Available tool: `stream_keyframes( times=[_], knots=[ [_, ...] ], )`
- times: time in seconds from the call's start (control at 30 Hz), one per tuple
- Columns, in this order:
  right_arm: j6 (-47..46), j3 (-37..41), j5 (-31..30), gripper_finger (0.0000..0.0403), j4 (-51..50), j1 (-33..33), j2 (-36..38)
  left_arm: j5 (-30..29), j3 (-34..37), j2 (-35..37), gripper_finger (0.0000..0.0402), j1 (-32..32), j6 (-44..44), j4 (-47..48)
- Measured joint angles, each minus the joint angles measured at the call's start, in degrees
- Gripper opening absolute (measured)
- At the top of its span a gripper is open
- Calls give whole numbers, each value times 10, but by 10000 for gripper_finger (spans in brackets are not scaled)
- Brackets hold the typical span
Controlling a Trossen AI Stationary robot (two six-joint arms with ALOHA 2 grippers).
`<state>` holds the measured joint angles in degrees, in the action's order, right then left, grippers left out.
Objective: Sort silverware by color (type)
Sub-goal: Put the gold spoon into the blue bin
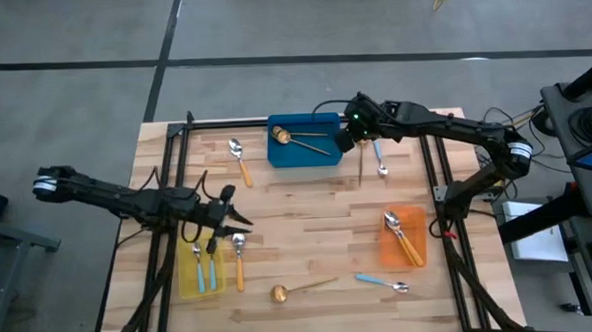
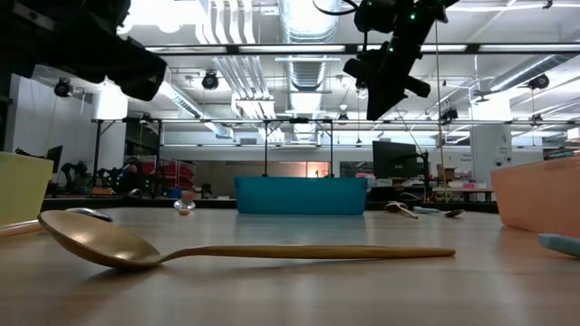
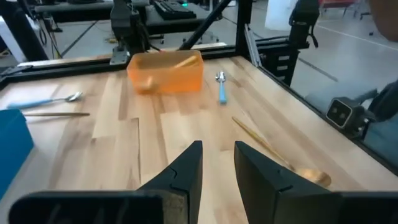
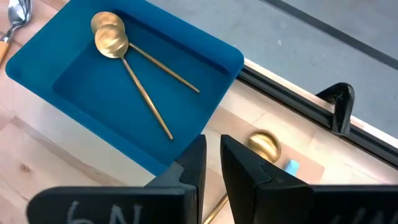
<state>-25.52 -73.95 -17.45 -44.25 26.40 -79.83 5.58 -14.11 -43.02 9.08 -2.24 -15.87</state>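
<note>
In the high view, two gold spoons (image 1: 305, 138) lie in the blue bin (image 1: 321, 157). Blue-handled spoons (image 1: 202, 265) lie in the yellow bin (image 1: 186, 286), and orange-handled spoons (image 1: 404, 239) in the orange bin (image 1: 388, 252). Loose on the table are two orange-handled spoons (image 1: 241, 163) (image 1: 239, 261), two blue-handled spoons (image 1: 380, 158) (image 1: 383, 281) and two gold spoons (image 1: 361, 166) (image 1: 299, 288). My right gripper (image 1: 347, 136) (image 4: 213, 146) hovers over the blue bin's right edge, narrowly open and empty. My left gripper (image 1: 234, 217) (image 3: 218, 149) hovers by the yellow bin, open and empty.
Black frame rails (image 1: 177, 181) (image 1: 431, 170) run along the table's left and right sides. In the low view the near gold spoon (image 2: 245, 252) lies in front, with the blue bin (image 2: 302, 195) behind it. Bare wood lies in the table's middle.
</note>
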Motion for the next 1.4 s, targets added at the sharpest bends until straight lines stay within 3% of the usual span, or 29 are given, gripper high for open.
stream_keyframes(
  times=[0.27,0.47,0.87,0.97,1.23,1.4],
  knots=[
    [-1,0,2,38,0,1,0,-5,0,101,75,-12,-32,77],
    [-35,1,59,38,0,1,-7,-6,0,154,75,-39,-69,138],
    [-70,2,59,38,-79,13,-57,-11,0,244,75,-128,-76,148],
    [-70,7,61,38,-87,19,-77,-41,0,256,75,-141,-78,146],
    [-95,67,72,38,-72,48,-105,-191,0,275,75,-145,-89,127],
    [-92,101,69,38,-7,93,-124,-201,0,284,75,-145,-119,114]
  ],
)
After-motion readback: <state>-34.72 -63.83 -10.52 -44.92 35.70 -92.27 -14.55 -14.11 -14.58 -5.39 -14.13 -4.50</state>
